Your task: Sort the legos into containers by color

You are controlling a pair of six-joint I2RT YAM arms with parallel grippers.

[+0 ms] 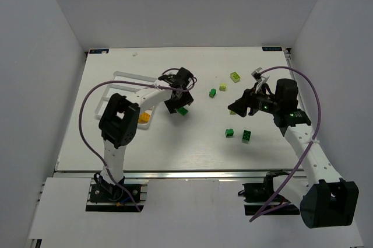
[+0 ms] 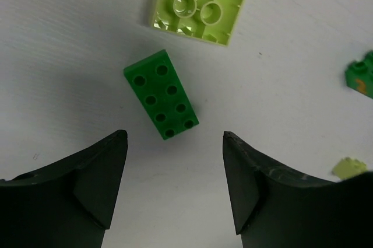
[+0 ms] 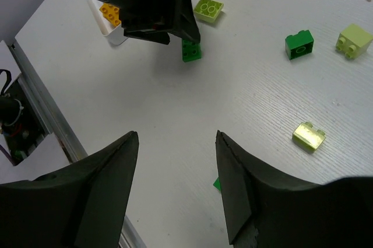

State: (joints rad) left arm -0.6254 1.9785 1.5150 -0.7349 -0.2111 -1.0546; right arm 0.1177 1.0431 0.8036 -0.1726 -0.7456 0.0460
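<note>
The tray (image 1: 125, 74) is sitting toward the left edge of the tabletop (image 1: 175, 149), largely covered by the left arm (image 1: 119, 122). One orange brick (image 1: 144, 118) is lying in its near end, and I cannot tell whether anything else is inside. By that showing, the sorting is looking barely begun.

Next over, the left gripper (image 2: 173, 149) is hanging with its fingers spread wide and empty. A green brick (image 2: 161, 94) is lying flat just ahead of the tips, and an upturned lime brick (image 2: 195, 6) is sitting just beyond it (close enough to get nudged, I judge).

Further right, several green and lime pieces are lying loose and apart, among them a dark green brick (image 1: 246, 136). The right gripper (image 3: 175, 143) is hovering near them, fingers wide, holding nothing.

Bare tabletop between the arms is giving ample room. The way back to the tray is looking tighter, since the left arm's own elbow is sitting over it.
</note>
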